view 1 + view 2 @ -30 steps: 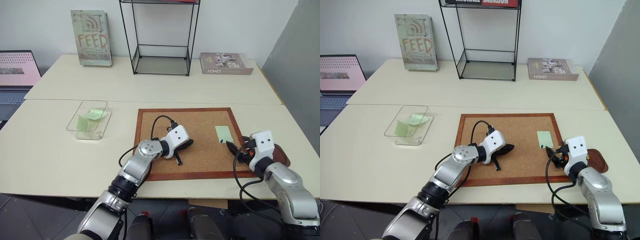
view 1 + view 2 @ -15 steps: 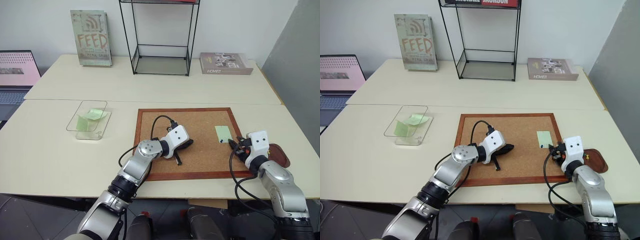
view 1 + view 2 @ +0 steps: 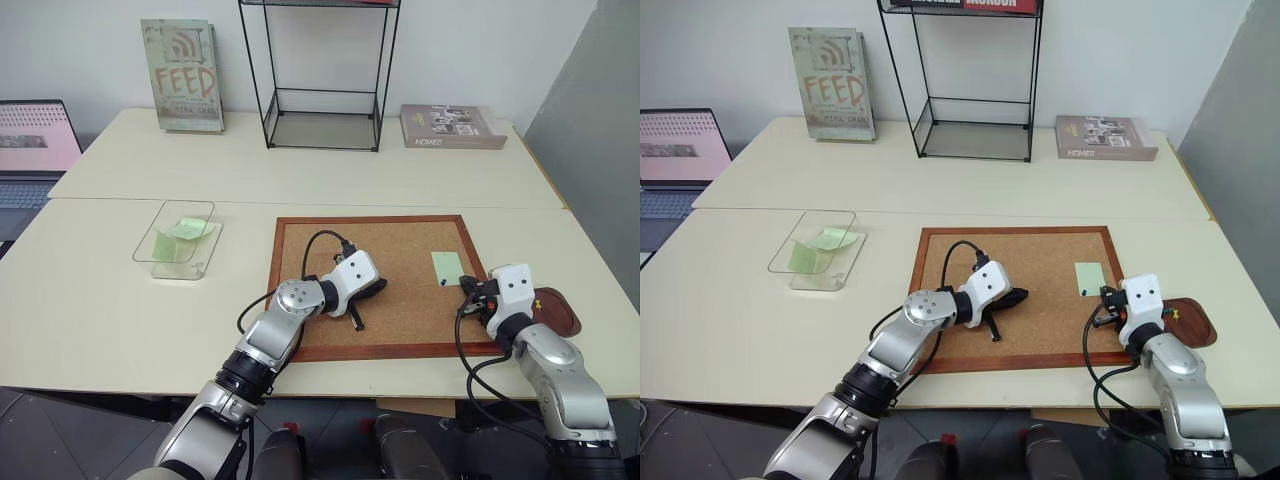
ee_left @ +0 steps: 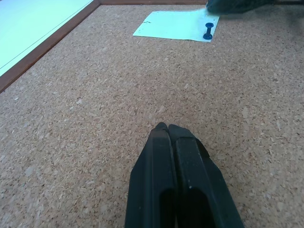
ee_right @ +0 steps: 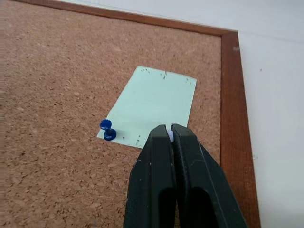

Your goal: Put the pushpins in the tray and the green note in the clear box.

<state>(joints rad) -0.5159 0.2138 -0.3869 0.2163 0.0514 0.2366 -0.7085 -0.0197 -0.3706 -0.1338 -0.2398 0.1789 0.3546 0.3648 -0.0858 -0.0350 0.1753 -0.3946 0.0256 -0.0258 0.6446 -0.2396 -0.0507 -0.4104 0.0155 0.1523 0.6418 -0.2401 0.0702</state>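
A: Right wrist view first: the right pincer [image 5: 170,135] has its two fingers pressed together, tips at the near edge of the green note [image 5: 153,105]. A second ago they stood apart, beside the corkboard's right frame.

B: Closed on what?

A: A sliver of something pale shows between the tips. It could be a pin's head, but I cannot tell. One blue pushpin [image 5: 107,129] stands free in the note's corner, just beside the fingers, untouched.

B: So the note is still fixed?

A: It lies flat on the corkboard [image 3: 400,250], yes. My judgement: the closing is an attempt to grasp a pin at that edge. The blue one remains to pull afterwards.

B: And the left arm?

A: Left pincer [image 4: 167,127] is shut and empty, resting on bare cork, unchanged over the second.

B: Destinations?

A: The tray [image 3: 560,310] sits on the worktop [image 3: 100,300] just right of the board, behind the right wrist. The clear box [image 3: 178,239] is well off to the left, holding curled slips only.
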